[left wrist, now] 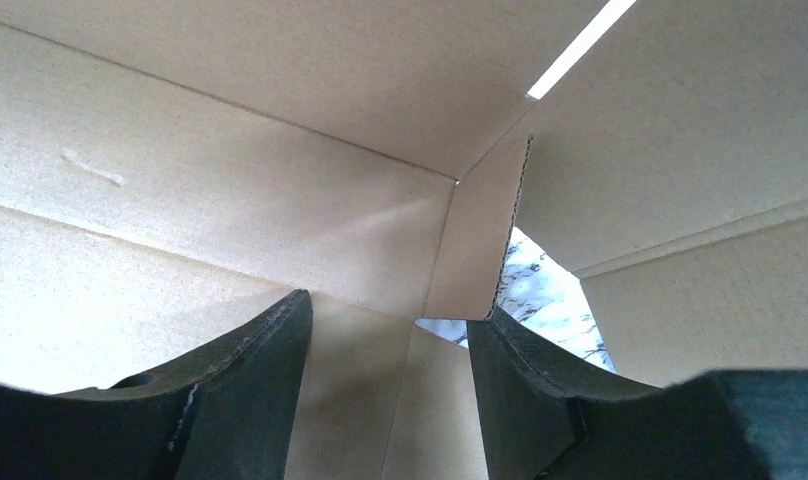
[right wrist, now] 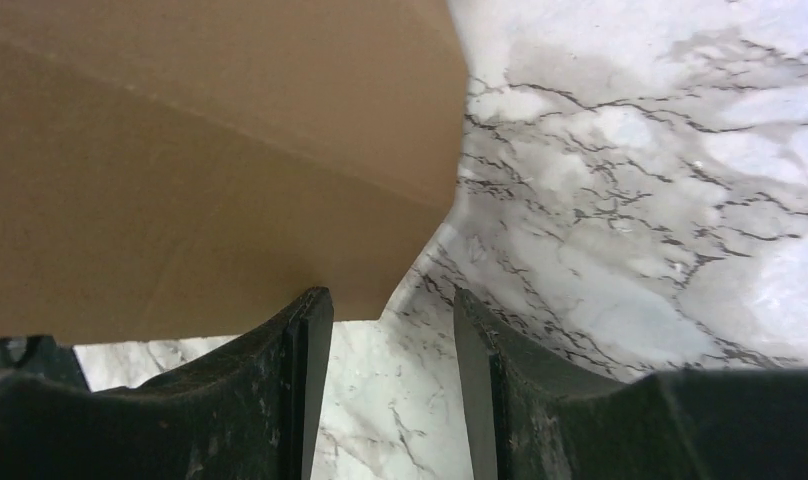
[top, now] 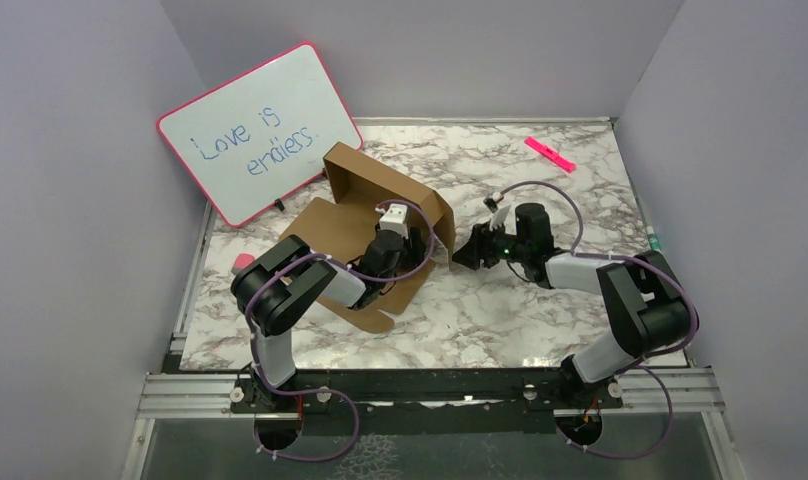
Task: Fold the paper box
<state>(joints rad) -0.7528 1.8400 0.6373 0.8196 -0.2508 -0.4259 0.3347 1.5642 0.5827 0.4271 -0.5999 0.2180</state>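
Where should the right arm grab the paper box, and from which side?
On the paper box, probably the thin free edge of its upright right wall, approached from the right, low over the marble table. That edge faces the right gripper, whose open fingers sit just beside it. The left gripper is inside the box, so the inner side is occupied.
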